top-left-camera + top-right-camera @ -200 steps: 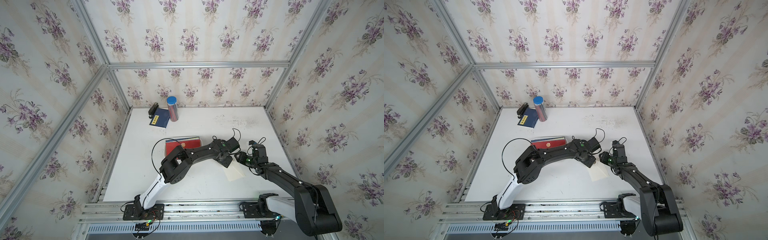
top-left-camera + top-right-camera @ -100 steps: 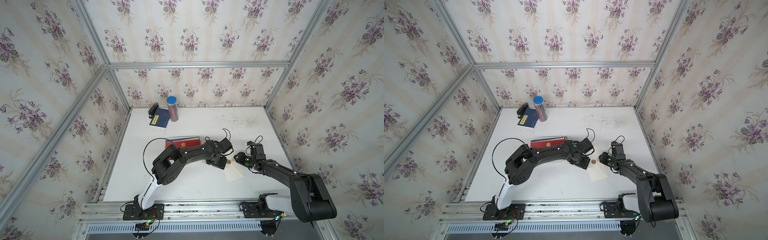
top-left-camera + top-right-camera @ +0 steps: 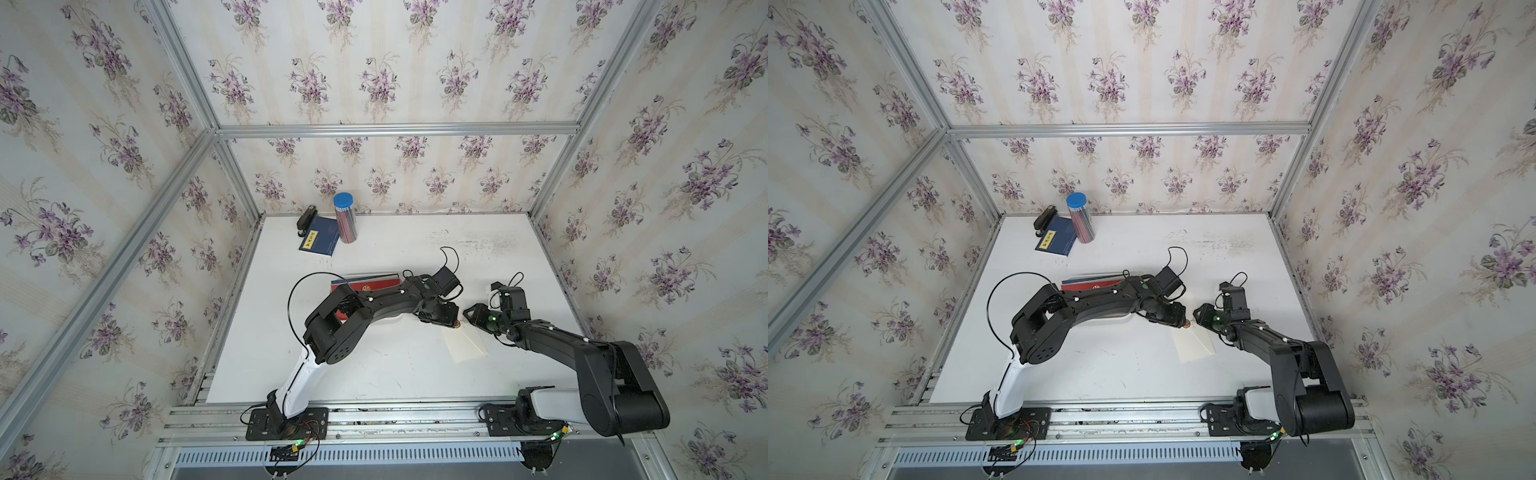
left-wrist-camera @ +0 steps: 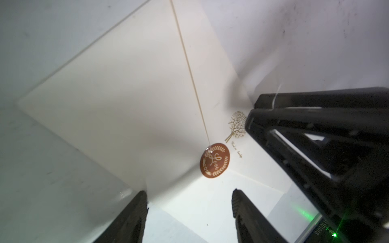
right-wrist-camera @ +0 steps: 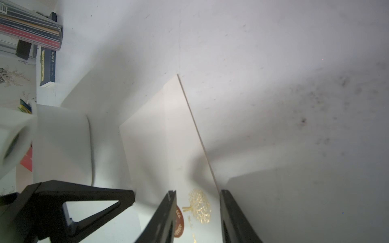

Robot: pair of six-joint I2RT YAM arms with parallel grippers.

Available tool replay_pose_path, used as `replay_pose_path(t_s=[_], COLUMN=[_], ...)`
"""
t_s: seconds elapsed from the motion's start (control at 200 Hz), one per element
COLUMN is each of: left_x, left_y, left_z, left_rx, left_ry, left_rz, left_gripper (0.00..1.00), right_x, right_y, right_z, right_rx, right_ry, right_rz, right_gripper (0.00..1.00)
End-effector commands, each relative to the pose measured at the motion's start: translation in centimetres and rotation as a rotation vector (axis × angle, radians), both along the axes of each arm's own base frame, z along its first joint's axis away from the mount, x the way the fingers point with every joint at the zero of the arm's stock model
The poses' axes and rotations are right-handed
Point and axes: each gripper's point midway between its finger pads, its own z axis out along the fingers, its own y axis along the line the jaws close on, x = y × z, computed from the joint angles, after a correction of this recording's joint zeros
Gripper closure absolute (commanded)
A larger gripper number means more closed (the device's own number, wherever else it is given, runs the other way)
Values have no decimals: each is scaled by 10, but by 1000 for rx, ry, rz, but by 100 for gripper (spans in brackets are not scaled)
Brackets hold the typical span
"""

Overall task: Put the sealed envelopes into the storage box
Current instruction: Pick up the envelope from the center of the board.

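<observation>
Since a second ago, the left arm (image 3: pixel 386 303) has swung its elbow leftward. The brown seal (image 3: pixel 457 326), then hidden under the black tips, now shows between them. We note almost no shift in the cream envelope (image 3: pixel 467 347) itself.

Envelope: flat on the white table (image 3: pixel 374 374), right of the storage box (image 5: pixel 63 143) and wholly outside it. In both top views its near part lies bare and its far part runs under the two grippers.

Left gripper (image 4: pixel 189 210): jaws spread, nothing clamped. In its wrist view the fingers (image 4: pixel 132 218) stand either side of one envelope edge, with the seal just beyond the gap. In a top view it hangs over the envelope's far-left end.

Right gripper (image 5: pixel 197 210): jaws also apart, but narrower. They straddle the envelope's long right edge. One finger is over the paper beside the gold tree print (image 5: pixel 199 207), the other just off the edge. That edge casts a shadow and looks slightly raised. We cannot tell whether a finger touches the paper.

Box: mostly hidden under the left arm. A red envelope (image 3: pixel 376 286) tops the stack inside.

Far-left corner: navy booklet (image 3: pixel 319 241), pencil tube (image 3: pixel 345 218) and black stapler (image 3: pixel 306 218), well apart from the grippers.
</observation>
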Motion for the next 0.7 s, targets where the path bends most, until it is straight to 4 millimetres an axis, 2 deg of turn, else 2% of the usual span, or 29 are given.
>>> replay_pose_path(t_s=[0.0, 0.1, 0.265, 0.55, 0.694], left_x=[-7, -3, 4, -6, -12], left_y=[10, 9, 10, 43, 33], left_z=[-19, -15, 2, 11, 4], left_rx=[22, -17, -64, 8, -21], left_ry=[72, 73, 39, 78, 126], left_rz=[30, 64, 96, 263, 246], left_gripper=[33, 33, 32, 28, 28], right_x=[-26, -27, -28, -28, -30], right_y=[-2, -2, -4, -13, -12], right_z=[-20, -20, -18, -12, -11], right_rx=[-12, -5, -13, -52, -53], right_ry=[126, 128, 118, 88, 81], right_rz=[0, 1, -12, -55, -51], right_gripper=[60, 60, 61, 62, 62])
